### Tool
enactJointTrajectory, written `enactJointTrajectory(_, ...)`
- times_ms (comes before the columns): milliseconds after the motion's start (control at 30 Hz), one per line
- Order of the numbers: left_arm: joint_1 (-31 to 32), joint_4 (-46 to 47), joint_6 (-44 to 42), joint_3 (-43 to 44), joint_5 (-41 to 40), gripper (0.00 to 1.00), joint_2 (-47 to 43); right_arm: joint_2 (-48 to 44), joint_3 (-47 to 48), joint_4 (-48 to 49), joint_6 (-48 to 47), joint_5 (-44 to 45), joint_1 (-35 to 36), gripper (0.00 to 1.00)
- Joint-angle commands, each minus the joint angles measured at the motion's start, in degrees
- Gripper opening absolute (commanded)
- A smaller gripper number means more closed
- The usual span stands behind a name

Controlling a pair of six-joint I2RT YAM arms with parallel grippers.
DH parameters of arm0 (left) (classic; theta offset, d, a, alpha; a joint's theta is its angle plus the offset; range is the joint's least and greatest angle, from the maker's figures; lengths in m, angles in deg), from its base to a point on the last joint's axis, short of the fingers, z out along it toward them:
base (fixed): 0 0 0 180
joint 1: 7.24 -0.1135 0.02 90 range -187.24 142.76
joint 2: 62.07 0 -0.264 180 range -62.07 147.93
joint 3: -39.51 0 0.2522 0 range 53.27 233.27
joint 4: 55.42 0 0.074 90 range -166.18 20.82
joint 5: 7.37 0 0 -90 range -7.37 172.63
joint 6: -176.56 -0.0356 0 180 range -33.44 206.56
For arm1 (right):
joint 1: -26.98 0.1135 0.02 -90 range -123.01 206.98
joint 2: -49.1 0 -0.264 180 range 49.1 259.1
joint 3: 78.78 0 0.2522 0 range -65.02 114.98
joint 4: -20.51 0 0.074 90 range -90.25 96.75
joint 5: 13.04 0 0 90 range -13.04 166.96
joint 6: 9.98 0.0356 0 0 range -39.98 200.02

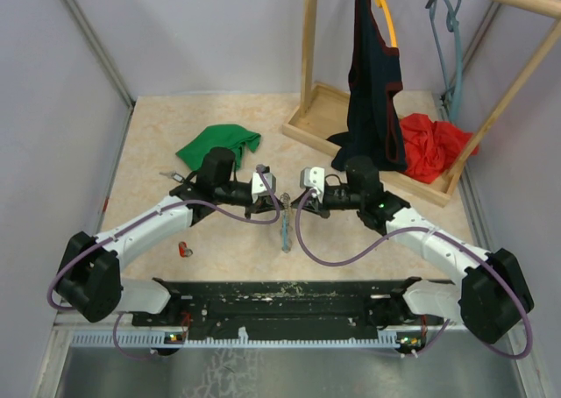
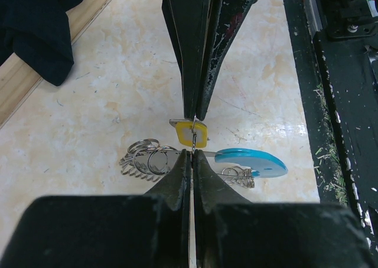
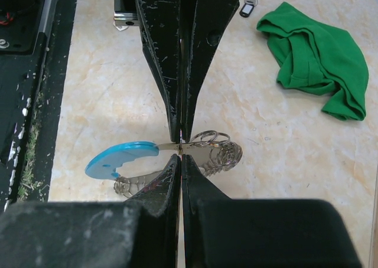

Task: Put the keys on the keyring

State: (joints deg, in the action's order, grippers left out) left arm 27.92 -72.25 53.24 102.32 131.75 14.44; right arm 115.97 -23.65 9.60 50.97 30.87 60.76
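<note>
The keyring (image 2: 147, 157) is a bunch of silvery split rings and coils with a flat light blue tag (image 2: 253, 162). It hangs between both grippers well above the table (image 1: 175, 152). It also shows in the top view (image 1: 286, 231) and the right wrist view (image 3: 214, 147). My left gripper (image 2: 192, 153) is shut on a thin wire of the keyring. My right gripper (image 3: 181, 157) faces it tip to tip and is shut on the yellow key (image 2: 192, 133). A red key (image 1: 184, 249) lies on the table to the left. A dark-headed key (image 3: 247, 8) lies by the green cloth.
A green cloth (image 1: 219, 145) lies at the back left. A wooden rack base (image 1: 308, 126) holds a dark garment (image 1: 372, 82) and a red cloth (image 1: 431, 145) at the back right. A black rail (image 1: 289, 294) runs along the near edge.
</note>
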Motion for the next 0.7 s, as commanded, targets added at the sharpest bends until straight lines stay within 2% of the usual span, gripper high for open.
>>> enactJointTrajectory(0, 0.35, -0.09, -0.75, 2.49, 1.22, 0.00, 0.00, -0.26, 3.39, 0.36, -0.82, -0.06, 0.85, 0.00)
enactJointTrajectory(667, 0.50, -0.21, -0.61, 2.63, 1.06, 0.00, -0.08, -1.61, 3.57, -0.22, 0.67, 0.43, 1.11, 0.00)
